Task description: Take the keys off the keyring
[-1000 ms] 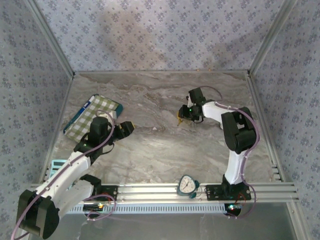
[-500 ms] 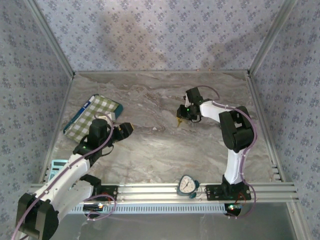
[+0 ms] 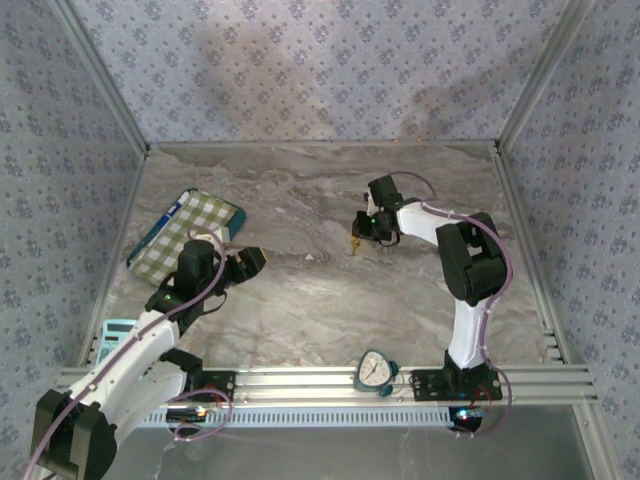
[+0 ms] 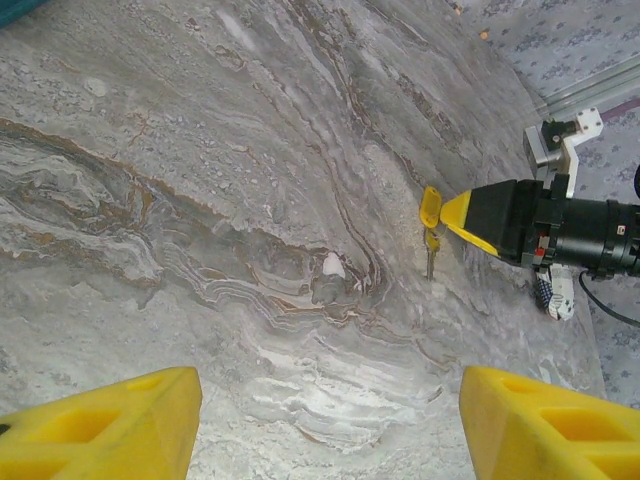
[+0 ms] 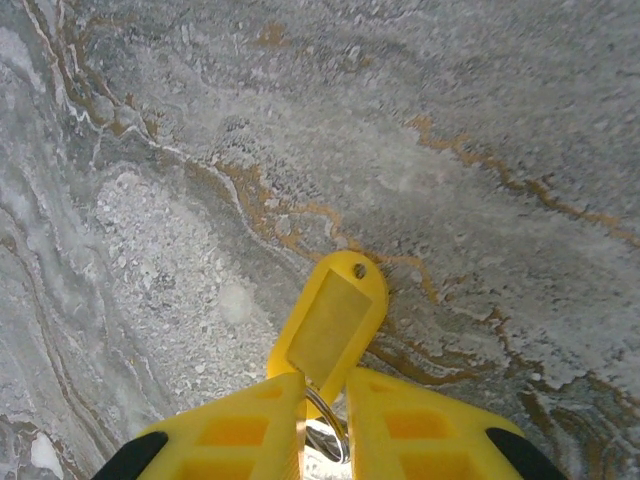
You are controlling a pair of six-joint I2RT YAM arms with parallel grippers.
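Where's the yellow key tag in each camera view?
Top external: yellow key tag centre-right, at the right claw tips.
Left wrist: right of centre, key just below it.
Right wrist: lower centre, between the yellow fingers.
Shared landmark: the right claw pinching it.

We narrowed the jaws of the right gripper [image 5: 322, 388] around the near end of the yellow tag [image 5: 330, 320], which sat between its fingertips. We shifted this gripper slightly sideways, toward the left gripper [image 3: 250, 260], and the key [image 3: 353, 243] just ahead of its tips travelled with it. We held the left gripper almost still, and that arm's elbow barely moved.
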